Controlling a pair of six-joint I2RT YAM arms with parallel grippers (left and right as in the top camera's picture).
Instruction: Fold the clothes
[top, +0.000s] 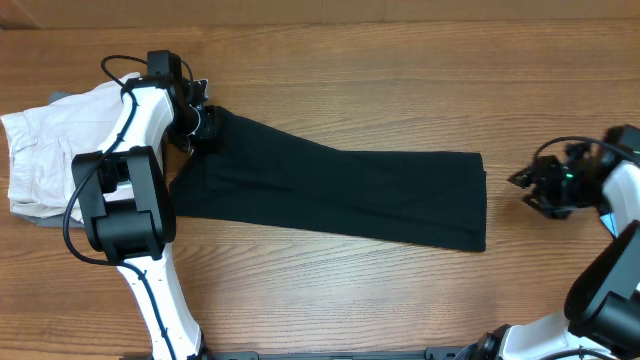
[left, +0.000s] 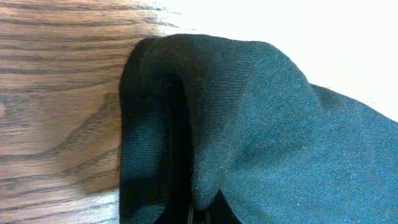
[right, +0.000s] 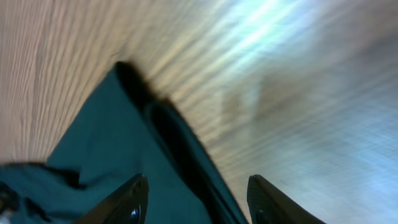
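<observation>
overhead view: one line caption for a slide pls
Left gripper pinches an end corner of the long-folded black T-shirt on the wooden table; right gripper open, clear of its right edge.

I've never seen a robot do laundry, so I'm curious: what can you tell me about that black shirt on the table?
The black T-shirt looks like soft, fine-knit fabric, plain and dark. It lies flat on the wooden table, folded into a long band that runs from upper left to right and ends in a straight right edge. Its left end is bunched up and pinched in the left gripper, which is shut on it. Nothing else visibly holds it.
</observation>
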